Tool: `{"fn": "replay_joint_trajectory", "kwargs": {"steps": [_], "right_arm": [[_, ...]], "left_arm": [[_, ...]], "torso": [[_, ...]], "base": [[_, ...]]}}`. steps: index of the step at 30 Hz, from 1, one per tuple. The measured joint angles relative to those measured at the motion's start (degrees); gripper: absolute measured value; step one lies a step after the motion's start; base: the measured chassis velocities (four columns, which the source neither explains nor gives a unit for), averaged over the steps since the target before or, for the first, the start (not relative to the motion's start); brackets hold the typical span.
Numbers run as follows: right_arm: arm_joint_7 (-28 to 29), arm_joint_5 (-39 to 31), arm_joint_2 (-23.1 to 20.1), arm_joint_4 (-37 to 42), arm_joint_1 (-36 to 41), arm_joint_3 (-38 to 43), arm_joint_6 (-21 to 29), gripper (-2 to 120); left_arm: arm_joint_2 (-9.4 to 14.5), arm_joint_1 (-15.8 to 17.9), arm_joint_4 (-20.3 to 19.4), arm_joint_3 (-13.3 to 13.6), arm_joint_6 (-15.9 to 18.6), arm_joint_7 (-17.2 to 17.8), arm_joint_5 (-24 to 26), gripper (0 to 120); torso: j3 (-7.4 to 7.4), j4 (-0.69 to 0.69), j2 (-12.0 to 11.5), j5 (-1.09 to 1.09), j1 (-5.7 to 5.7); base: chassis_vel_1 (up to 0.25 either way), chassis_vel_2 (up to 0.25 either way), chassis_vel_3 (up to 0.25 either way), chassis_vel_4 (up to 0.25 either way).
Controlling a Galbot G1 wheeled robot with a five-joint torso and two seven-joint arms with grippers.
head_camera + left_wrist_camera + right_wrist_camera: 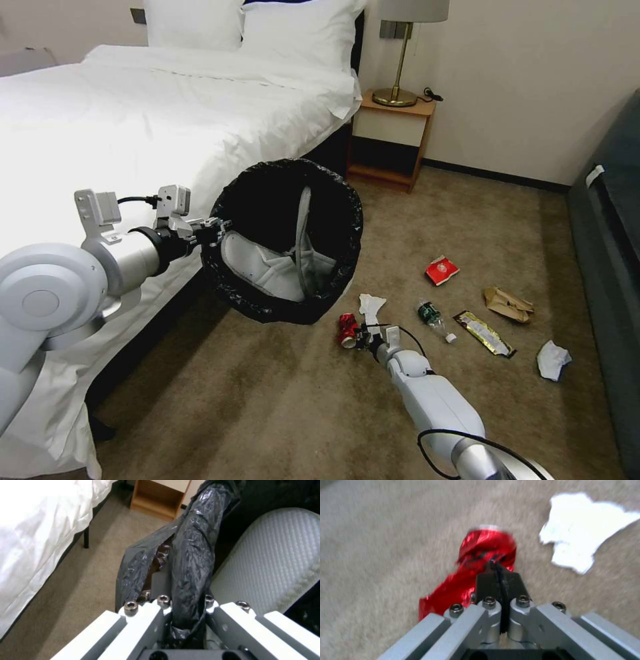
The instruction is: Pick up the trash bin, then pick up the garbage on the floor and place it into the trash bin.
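Above the carpet beside the bed, the trash bin (288,240) hangs tilted, its mouth turned toward us and toward the litter, so that a short lift from the floor (267,400) would, we judge, suffice to drop an item inside. We see that the left gripper (212,232) holds it by the rim alone: in the left wrist view the fingers (146,620) are closed on the bag-wrapped edge (193,562), pinching the black liner between them, which explains why the bin leans rather than sitting level. A pale slipper (280,267) already lies within, its textured sole (273,562) close to the wrist camera. Just below the bin, the crushed red can (347,330) lies on the carpet, and the right gripper (363,333) is down at it; in the right wrist view the dark fingertips (500,582) appear pressed together just over the can (480,555), with nothing between them. A crumpled white tissue (371,305) rests just beside the can. Farther out we find the green-label bottle (432,317), the red packet (441,269), the gold wrapper (485,333), the brown paper bag (508,305) and a second white piece (553,360) near the dark sofa (610,267). We judge collection to be early, most litter remaining. Beyond stand the bed (133,113) and nightstand (392,137).
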State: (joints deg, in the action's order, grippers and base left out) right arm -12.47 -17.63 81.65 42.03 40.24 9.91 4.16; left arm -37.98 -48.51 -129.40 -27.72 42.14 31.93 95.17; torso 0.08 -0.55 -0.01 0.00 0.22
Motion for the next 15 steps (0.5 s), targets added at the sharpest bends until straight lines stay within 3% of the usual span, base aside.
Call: {"fn": "replay_joint_trajectory", "kwargs": {"steps": [9, 15], "right_arm": [[2.6, -6.7, -2.8, 9.9, 3.1, -1.8, 4.4, 1], [3.7, -6.5, -1.2, 7.6, 2.4, -2.9, 5.3, 25]], "left_arm": [[-0.2, 0.0, 0.1, 0.3, 0.0, -0.8, -0.8, 1], [0.1, 0.1, 0.3, 0.4, 0.0, -1.0, -0.9, 1]], "torso": [[0.00, -0.01, 0.0, -0.01, 0.00], [0.00, -0.01, 0.0, -0.01, 0.00]], "base": [[0.000, 0.000, 0.000, 0.000], [0.000, 0.000, 0.000, 0.000]]}}
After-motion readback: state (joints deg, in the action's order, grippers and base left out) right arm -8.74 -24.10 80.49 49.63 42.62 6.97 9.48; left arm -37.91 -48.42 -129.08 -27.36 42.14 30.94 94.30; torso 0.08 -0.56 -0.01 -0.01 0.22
